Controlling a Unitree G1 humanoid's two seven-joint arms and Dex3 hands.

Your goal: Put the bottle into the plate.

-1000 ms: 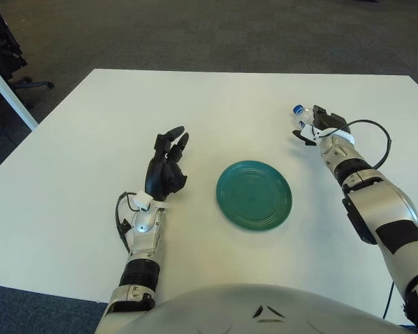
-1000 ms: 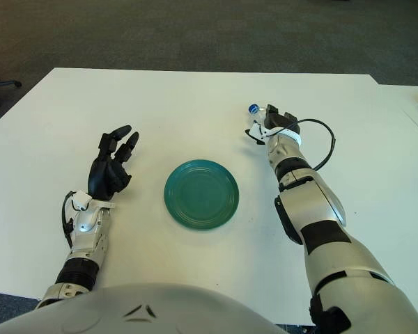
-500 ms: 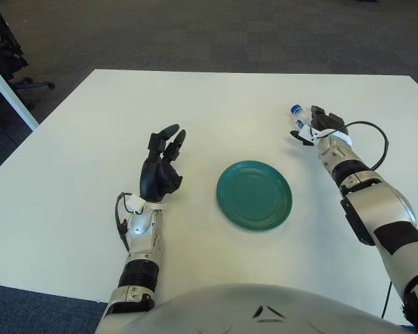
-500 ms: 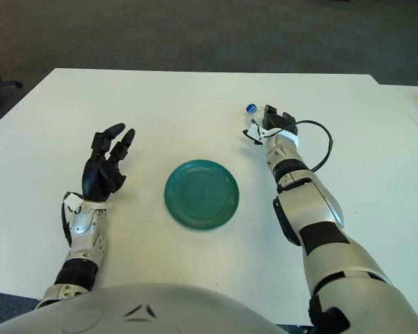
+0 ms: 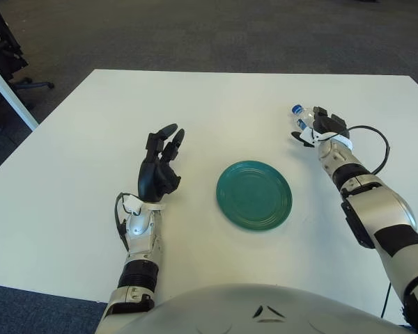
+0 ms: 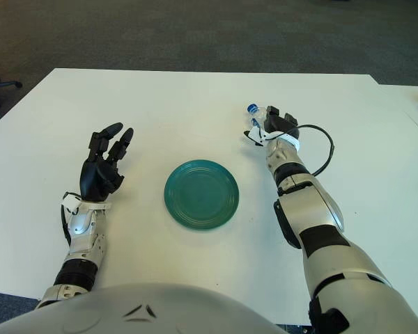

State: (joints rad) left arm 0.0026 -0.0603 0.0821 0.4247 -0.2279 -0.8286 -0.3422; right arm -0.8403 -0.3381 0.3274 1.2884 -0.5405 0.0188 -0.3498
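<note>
A round teal plate (image 5: 254, 195) lies flat in the middle of the white table. To its upper right, my right hand (image 5: 320, 126) is open around a small clear bottle (image 5: 301, 116) with a blue cap; the cap end pokes out to the left of the fingers, and the rest is hidden by the hand. The bottle sits well apart from the plate. My left hand (image 5: 160, 163) is raised left of the plate, fingers spread upward, holding nothing.
The white table (image 5: 83, 160) ends in an edge on the left and at the far side, with dark carpet beyond. A black cable (image 5: 376, 142) loops off my right wrist. A chair base and a white table leg (image 5: 10, 90) show at far left.
My left hand has drifted slightly left and up. The right hand with the bottle has barely moved.
</note>
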